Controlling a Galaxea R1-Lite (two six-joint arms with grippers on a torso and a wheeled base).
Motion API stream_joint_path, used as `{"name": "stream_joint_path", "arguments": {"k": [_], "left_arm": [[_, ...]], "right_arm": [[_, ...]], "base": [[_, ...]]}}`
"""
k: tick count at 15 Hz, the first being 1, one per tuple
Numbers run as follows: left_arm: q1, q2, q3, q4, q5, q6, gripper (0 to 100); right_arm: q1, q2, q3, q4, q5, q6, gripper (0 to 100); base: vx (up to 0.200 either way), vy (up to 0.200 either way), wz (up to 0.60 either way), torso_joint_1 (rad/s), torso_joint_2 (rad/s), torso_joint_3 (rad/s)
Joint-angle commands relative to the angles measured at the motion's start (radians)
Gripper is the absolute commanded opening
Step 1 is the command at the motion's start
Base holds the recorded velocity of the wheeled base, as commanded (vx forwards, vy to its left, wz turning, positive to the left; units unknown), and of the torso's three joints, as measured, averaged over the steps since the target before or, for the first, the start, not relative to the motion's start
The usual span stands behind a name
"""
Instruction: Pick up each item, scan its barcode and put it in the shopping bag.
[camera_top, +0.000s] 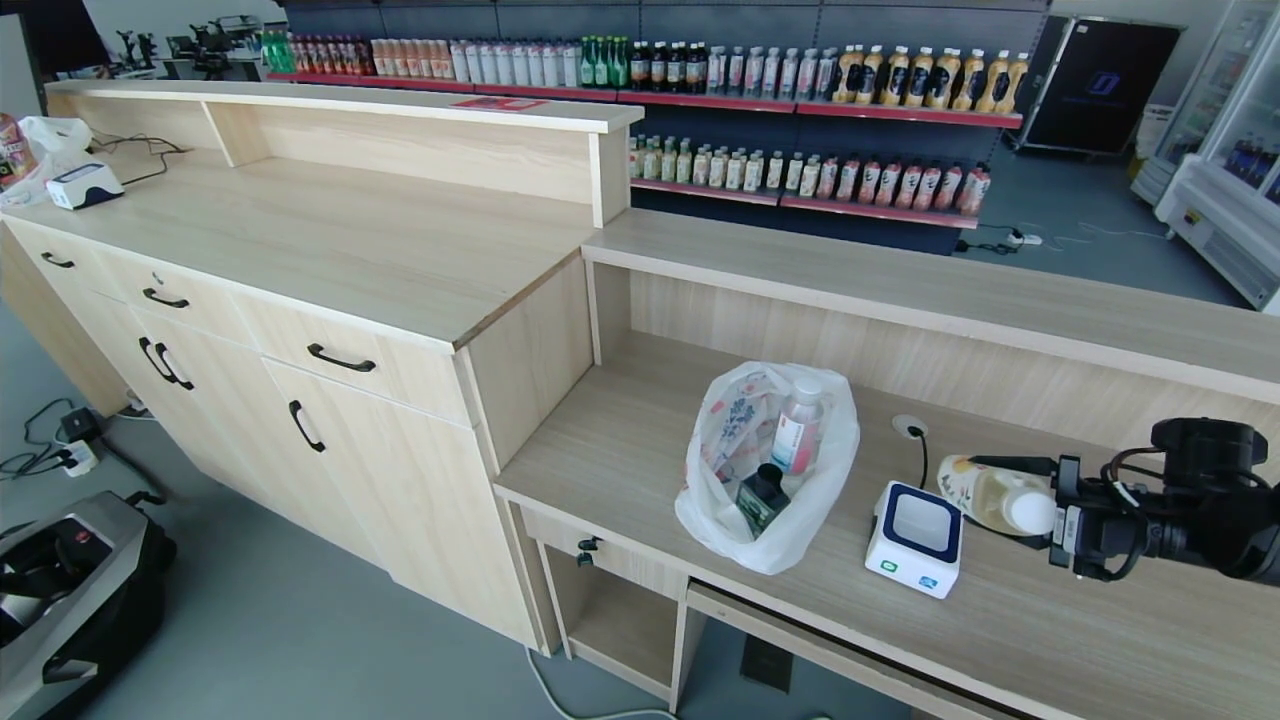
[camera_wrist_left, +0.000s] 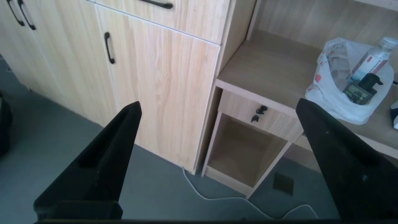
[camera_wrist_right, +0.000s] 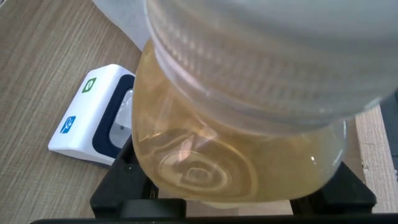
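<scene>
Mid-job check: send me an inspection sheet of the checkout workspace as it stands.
Surface: lower wooden counter, no spills seen.
Job's things: shopping bag open, holding a clear bottle and a dark bottle; scanner beside it; yellow drink bottle held sideways next to the scanner.
Clutter: nothing seen.
Grippers: right end effector shut on the yellow drink bottle; left end effector open, above the floor by the cabinet.
Cables: scanner lead runs from a grommet; power strip on the floor.
Surroundings: drink shelves behind.
</scene>
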Motion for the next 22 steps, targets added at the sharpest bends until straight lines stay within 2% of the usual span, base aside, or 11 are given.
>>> {"name": "stream_joint_path", "arguments": {"k": [1,22], "left_arm": [[0.0,0.0,0.0,0.0,-0.002,-0.001,100],[0.0,0.0,0.0,0.0,0.0,-0.001,100]], "right_arm": [[0.001,0.014,-0.011,-0.001,0.0,0.0,0],[0.078,0.089,-0.114,0.001,0.0,0.018,0]], "base": [[0.0,0.0,0.0,0.0,0.0,0.0],[0.0,0.0,0.0,0.0,0.0,0.0]]}}
